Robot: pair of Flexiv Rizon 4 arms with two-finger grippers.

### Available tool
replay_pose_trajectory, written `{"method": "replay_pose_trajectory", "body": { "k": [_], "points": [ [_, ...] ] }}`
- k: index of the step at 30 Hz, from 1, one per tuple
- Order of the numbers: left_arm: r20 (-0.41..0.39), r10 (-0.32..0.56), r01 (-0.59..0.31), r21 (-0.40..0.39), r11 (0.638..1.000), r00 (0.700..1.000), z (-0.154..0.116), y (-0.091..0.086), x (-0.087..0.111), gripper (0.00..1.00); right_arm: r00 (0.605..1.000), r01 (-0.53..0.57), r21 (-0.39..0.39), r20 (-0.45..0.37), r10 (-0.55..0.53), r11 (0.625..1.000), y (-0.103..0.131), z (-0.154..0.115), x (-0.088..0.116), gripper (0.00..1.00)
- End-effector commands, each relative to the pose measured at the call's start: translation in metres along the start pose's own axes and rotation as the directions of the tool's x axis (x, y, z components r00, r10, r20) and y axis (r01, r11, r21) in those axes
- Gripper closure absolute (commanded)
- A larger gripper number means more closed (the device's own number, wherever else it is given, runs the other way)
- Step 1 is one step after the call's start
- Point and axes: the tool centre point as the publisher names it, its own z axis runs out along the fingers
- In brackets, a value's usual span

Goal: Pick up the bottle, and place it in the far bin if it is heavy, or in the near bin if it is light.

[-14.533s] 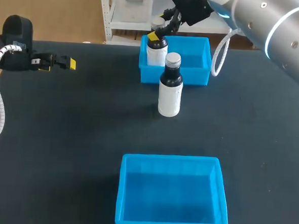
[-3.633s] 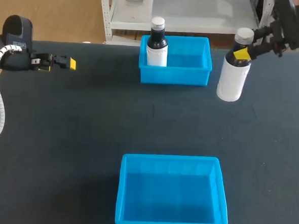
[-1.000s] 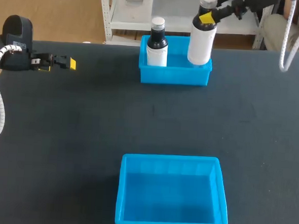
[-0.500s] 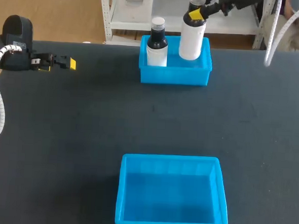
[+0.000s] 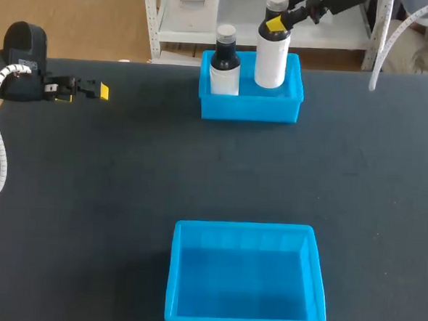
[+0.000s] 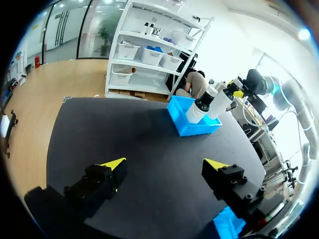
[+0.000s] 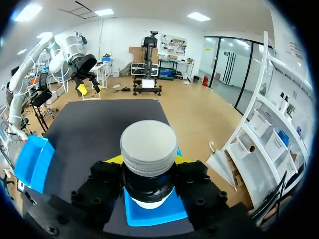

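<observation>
My right gripper (image 5: 278,22) is shut on the dark neck of a white bottle (image 5: 271,58) with a grey cap (image 7: 148,146). The bottle stands upright in the right half of the far blue bin (image 5: 250,109); I cannot tell whether its base touches the floor. A second, alike bottle (image 5: 225,63) stands in that bin's left half. The near blue bin (image 5: 247,279) holds nothing. At the table's far left my left gripper (image 5: 87,89) is open and holds nothing, its yellow tips wide apart in the left wrist view (image 6: 164,164).
Dark table (image 5: 112,169) stretches between the two bins. The left wrist view shows the far bin (image 6: 192,123) with both bottles well ahead of the gripper and a corner of the near bin (image 6: 229,224) beside it.
My right gripper has carried the bottle from the table in front of the far bin to the bin's right half. The left arm and the other bottle have not moved.
</observation>
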Motion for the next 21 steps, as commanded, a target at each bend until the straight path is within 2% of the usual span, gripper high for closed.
{"method": "replay_pose_trajectory", "body": {
  "k": [1,8,21],
  "points": [
    [0.0,0.0,0.0,0.0,1.0,1.0,0.0,0.0,0.0,0.0,1.0,-0.008,-0.012,0.001,0.008,1.0,-0.005,0.003,0.005,1.0],
    [0.0,0.0,0.0,0.0,1.0,1.0,0.0,0.0,0.0,0.0,1.0,-0.029,-0.01,-0.001,0.029,1.0,-0.008,0.006,0.017,1.0],
    [0.0,0.0,0.0,0.0,1.0,1.0,0.0,0.0,0.0,0.0,0.998,-0.058,-0.019,0.0,0.058,0.998,-0.009,0.017,0.028,1.0]
  ]
}}
